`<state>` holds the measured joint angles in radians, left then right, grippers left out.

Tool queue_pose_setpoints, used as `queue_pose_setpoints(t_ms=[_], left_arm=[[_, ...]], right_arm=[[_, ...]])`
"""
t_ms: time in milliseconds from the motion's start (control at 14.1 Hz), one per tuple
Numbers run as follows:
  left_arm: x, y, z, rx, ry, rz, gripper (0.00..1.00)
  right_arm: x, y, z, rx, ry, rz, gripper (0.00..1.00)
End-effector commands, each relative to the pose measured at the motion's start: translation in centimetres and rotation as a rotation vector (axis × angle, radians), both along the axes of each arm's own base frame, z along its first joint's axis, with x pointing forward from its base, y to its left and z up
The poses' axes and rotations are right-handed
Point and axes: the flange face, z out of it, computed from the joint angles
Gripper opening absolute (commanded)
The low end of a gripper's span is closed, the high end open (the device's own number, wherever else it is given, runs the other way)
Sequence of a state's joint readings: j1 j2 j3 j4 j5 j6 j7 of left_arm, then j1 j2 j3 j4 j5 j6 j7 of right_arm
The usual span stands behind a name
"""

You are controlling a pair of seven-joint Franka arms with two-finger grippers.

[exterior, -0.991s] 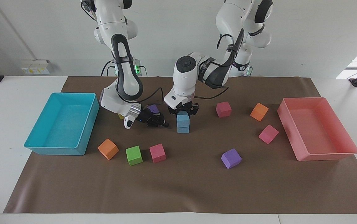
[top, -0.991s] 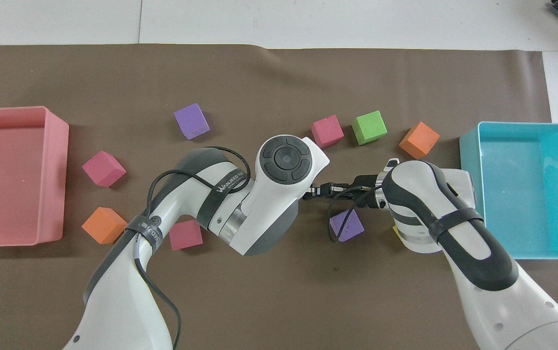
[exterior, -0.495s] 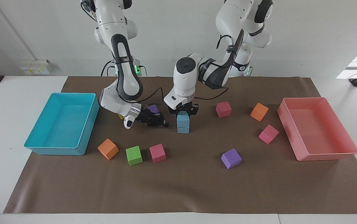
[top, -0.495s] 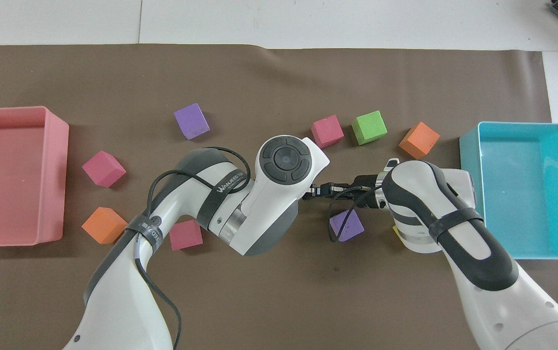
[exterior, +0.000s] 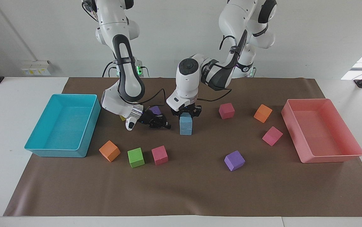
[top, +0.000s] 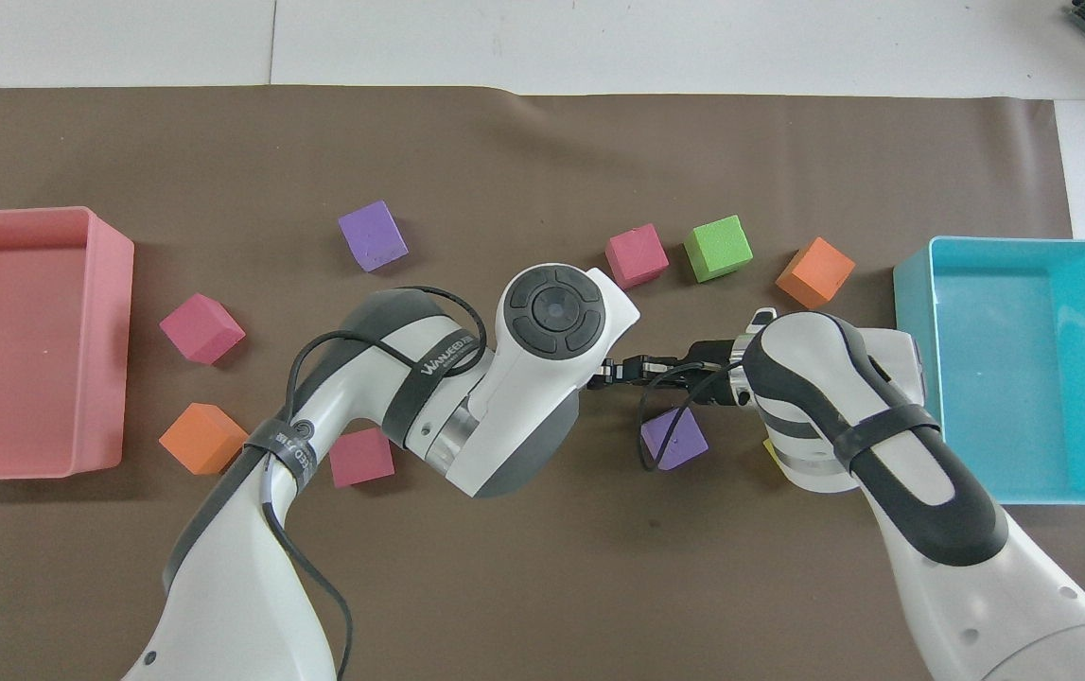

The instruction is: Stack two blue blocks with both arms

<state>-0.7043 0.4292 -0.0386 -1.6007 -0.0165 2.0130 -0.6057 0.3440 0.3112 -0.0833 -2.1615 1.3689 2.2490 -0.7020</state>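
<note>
2 blue blocks stacked, axis vert.

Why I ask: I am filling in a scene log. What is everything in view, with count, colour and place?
blue blocks: two, light blue, stacked mid-mat
pink blocks: three; one beside the green block, two toward the left arm's end
orange blocks: two; one near the turquoise tray, one near the pink tray
green block: one
purple blocks: two; one farther from the robots than the stack, one by the right gripper
yellow block: one, mostly hidden under the right arm
turquoise tray: one, right arm's end
pink tray: one, left arm's end
mat: one, brown
left gripper: black, at the upper blue block
right gripper: black, low beside the stack
</note>
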Motion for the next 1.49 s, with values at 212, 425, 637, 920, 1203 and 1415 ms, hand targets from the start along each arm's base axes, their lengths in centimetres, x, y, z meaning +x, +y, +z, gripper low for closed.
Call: queue_pose_setpoints(t_ms=[212,425,637,920,1203,1415], left_arm=[[-0.44,0.31,0.14,-0.003,-0.002,-0.009,0.63],[-0.29,0.45,0.11,-0.005,-0.004,-0.006,0.63],[-0.33,0.48,-0.02,-0.004,-0.003,-0.006,0.67],[-0.22,0.52,0.02,-0.007,-0.006,-0.013,0.80],[-0.22,0.52,0.02,-0.007,-0.006,-0.015,0.82],[-0.13,0.58,0.04,-0.009,-0.009,-0.018,0.94]], right_arm=[[0.13,-0.04,-0.22,0.001,-0.020,-0.023,0.00],[0.10,0.04,-0.22,0.001,-0.020,-0.022,0.00],[0.10,0.04,-0.22,0.001,-0.020,-0.022,0.00],[0.10,0.04,-0.22,0.001,-0.020,-0.022,0.00],[0.11,0.02,-0.22,0.000,-0.021,-0.023,0.00],[0.12,-0.02,-0.22,0.003,-0.019,-0.024,0.00]])
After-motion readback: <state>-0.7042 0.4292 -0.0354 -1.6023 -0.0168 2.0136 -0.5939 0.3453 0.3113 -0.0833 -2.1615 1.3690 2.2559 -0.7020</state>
